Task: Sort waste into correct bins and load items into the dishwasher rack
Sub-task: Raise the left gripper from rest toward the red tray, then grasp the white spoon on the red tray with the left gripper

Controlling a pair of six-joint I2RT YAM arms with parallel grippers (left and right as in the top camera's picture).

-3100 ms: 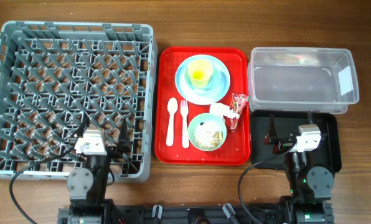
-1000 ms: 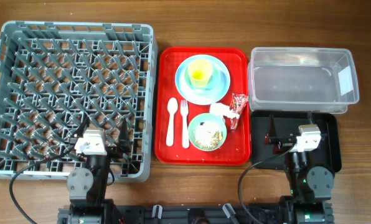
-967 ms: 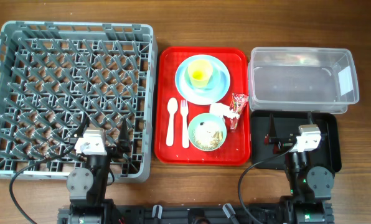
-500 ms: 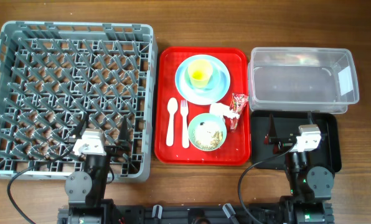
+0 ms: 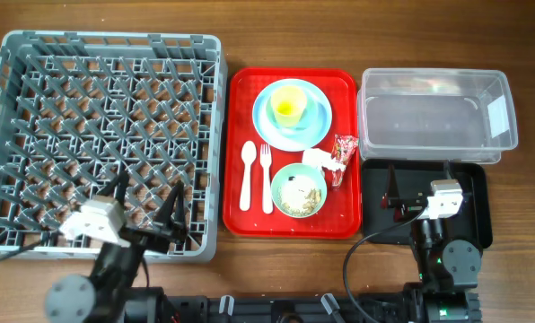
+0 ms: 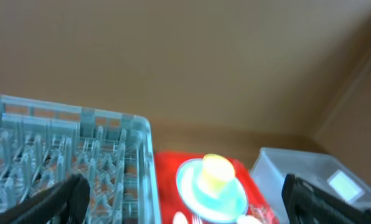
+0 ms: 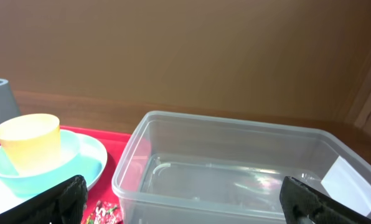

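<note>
**Left arm moving, both claws empty**

All the waste and dishes sit on the red serving tray [image 5: 241,94], between the dishwasher rack [image 5: 115,40] on the left and the two bins on the right.

- Far end of the tray: the yellow cup [image 5: 288,106] stands upright in the pale blue bowl [image 5: 315,109], and that bowl sits on the pale blue plate [image 5: 290,139].
- Near end: the mint-green bowl [image 5: 309,182] has pale crumbs [image 5: 294,206] in it.
- The white spoon [image 5: 247,175] and fork [image 5: 267,178] lie side by side just left of it, heads toward the far end.
- The crumpled white tissue [image 5: 318,160] touches that bowl's far-right rim.
- The red patterned wrapper [image 5: 343,157] lies just right of the tissue, by the tray's right edge.
- Bins: the clear tub [image 5: 429,82] with its white label [image 5: 498,112] is at far right. The black tray [image 5: 472,184] sits directly in front of it, nearer the robot.

We see the left gripper [image 5: 146,199] over the rack's near edge, claw wide and holding nothing. Its wrist view is blurred, but rack, cup and plate show between the spread fingers [image 6: 55,199]. The right gripper [image 5: 418,184] is over the black tray, claw also wide and empty. Its wrist view faces the tub and cup.

Versus half a second back, the left wrist unit has swung toward the near-left. It looks larger from overhead, and its arm base is smeared. The right arm and everything on the red tray sit where they were.
</note>
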